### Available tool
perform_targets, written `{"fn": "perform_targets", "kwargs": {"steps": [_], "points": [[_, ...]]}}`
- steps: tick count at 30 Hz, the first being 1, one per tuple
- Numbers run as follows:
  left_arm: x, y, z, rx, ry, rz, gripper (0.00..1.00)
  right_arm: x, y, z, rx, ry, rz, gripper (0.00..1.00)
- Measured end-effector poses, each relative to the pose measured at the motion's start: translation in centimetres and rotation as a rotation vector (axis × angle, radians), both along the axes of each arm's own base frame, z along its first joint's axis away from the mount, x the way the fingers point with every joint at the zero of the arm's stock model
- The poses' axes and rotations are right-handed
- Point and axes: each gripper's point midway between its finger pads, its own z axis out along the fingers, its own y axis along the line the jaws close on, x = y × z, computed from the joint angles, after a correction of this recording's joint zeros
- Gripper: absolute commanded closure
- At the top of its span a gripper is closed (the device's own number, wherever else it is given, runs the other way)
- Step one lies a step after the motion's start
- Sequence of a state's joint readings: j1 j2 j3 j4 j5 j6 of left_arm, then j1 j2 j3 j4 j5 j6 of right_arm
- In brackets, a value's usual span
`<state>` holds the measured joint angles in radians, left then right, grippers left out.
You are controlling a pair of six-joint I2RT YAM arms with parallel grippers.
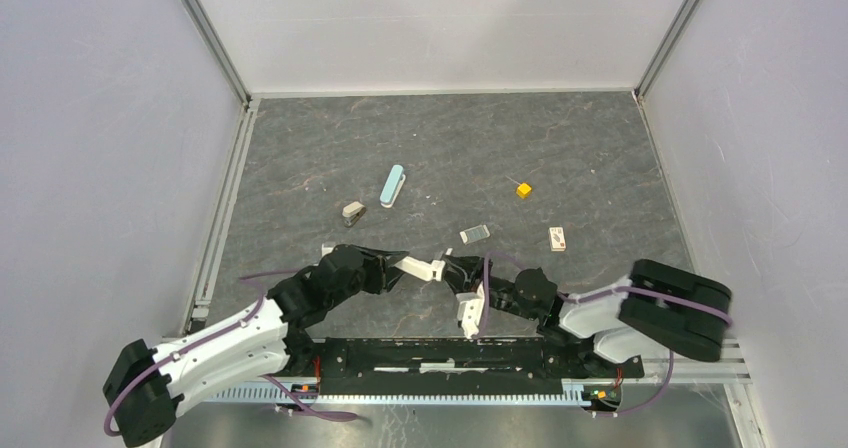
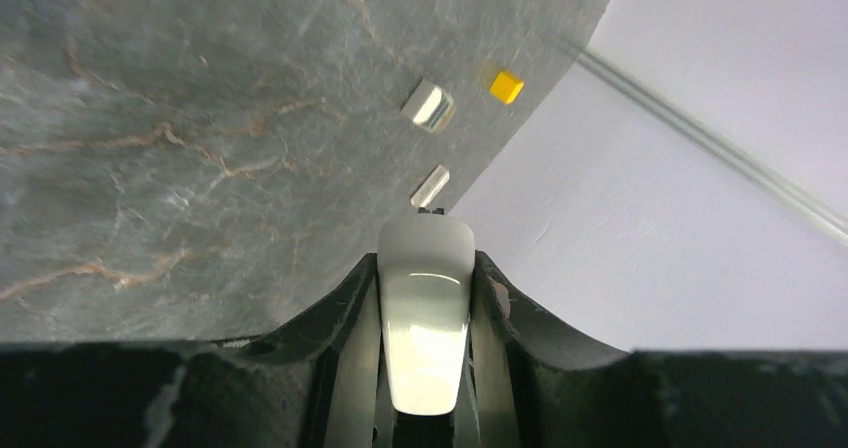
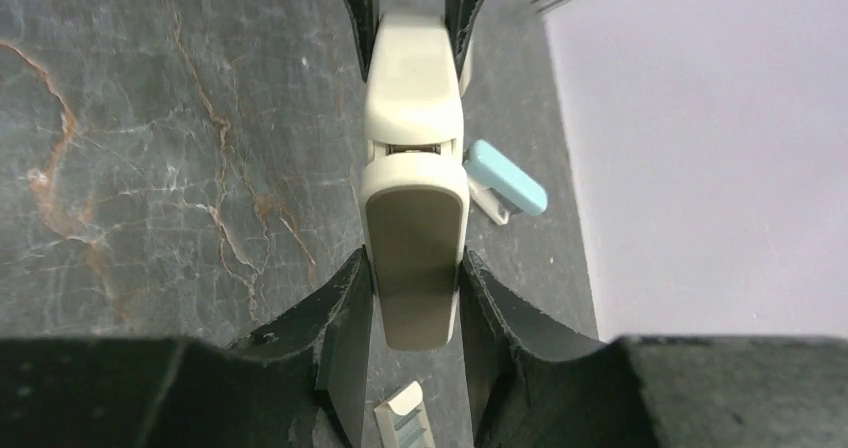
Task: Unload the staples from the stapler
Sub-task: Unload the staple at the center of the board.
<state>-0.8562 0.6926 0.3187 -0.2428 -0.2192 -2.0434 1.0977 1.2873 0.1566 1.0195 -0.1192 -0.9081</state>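
The left jaws and right jaws each pinched one end of the cream stapler (image 3: 414, 218) above the near edge of the worktop (image 1: 450, 138) — apparently to swing it open. No staples showed — presumably inside it.

Legible text, labels, numbers: none. On the desk (image 1: 300, 148), the small tan card (image 1: 557, 238) carries dark markings, too small to read. The white stapler (image 3: 412, 88) and the teal oblong item (image 3: 510, 178) show plain surfaces only.
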Motion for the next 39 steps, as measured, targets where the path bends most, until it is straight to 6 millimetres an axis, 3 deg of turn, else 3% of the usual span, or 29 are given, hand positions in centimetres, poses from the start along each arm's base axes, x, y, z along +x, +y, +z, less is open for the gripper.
{"fn": "perform_targets", "kwargs": {"steps": [5, 10, 12, 18, 27, 32, 39], "points": [[0.5, 2.2, -1.9, 0.06, -0.001, 0.094, 0.98, 1.2, 1.9, -1.5, -0.269, 0.073, 0.011, 1.0], [0.3, 3.5, -6.0, 0.193, 0.068, 0.119, 0.98, 0.7, 1.7, -6.7, -0.57, 0.228, 0.045, 1.0], [0.3, 4.3, -7.3, 0.241, 0.081, 0.14, 0.98, 0.8, 2.0, -7.7, -0.63, 0.271, 0.041, 1.0], [0.7, 5.0, -7.4, 0.265, 0.058, 0.172, 0.98, 1.0, 2.1, -7.9, -0.649, 0.316, 0.015, 1.0], [1.1, 5.0, -5.4, 0.219, 0.01, 0.19, 0.98, -0.1, -0.7, -6.8, -0.642, 0.368, -0.039, 1.0], [3.0, 3.1, -1.1, 0.172, -0.103, 0.161, 0.98, 0.2, -3.1, -5.8, -0.598, 0.315, -0.113, 0.98], [4.6, -1.7, 4.9, 0.171, -0.237, -0.012, 0.98, 0.4, -3.2, -2.7, -0.484, 0.318, -0.089, 0.78]]}}
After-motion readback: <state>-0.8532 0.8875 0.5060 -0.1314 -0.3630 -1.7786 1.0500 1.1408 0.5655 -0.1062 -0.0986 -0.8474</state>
